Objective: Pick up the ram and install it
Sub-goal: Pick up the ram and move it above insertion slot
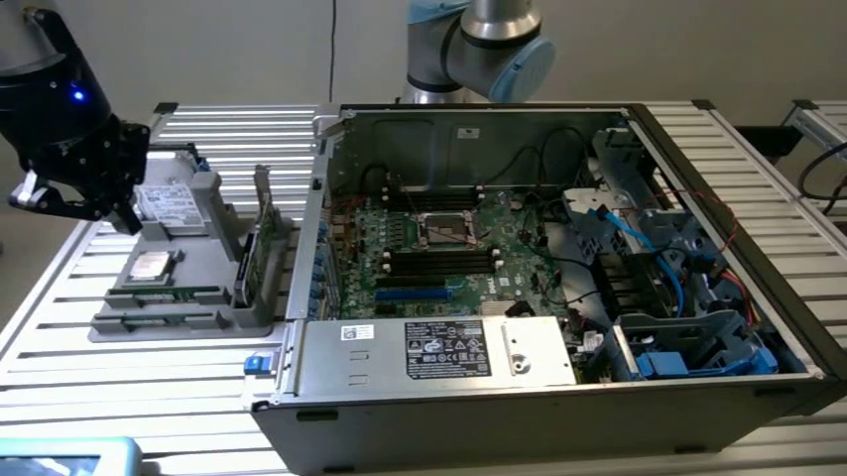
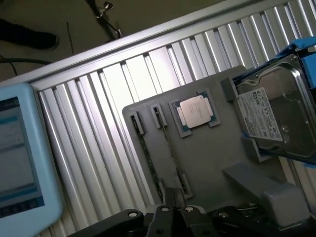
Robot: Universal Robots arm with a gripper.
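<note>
At the exterior view's left, the tool (image 1: 82, 203) hangs over a gray tray (image 1: 133, 327), closed tight and gripping nothing. The ram (image 1: 169, 295) lies in a tray slot beside the processor (image 1: 150, 265). Right of the tray stands an upright green card (image 1: 265, 238). Further right, an open computer case (image 1: 463, 416) sits on the counter (image 1: 133, 397).

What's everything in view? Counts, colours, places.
table: 1, silver slats, under everything
PC case: 1, black, open, centre
motherboard: 1, green, inside case
labelled box: 1, silver, case's near side
tray: 1, grey, exterior view's left of case
ram: 2 it seems, green, tray slots
hard drive: 1, silver, on tray
CPU: 1, silver, tray recess
upright card: 1, green, tray edge by case
screen device: 1, light blue, table corner
arm: 1, grey-blue, behind case
gripper: 1, black, shut, empty, over tray
</note>
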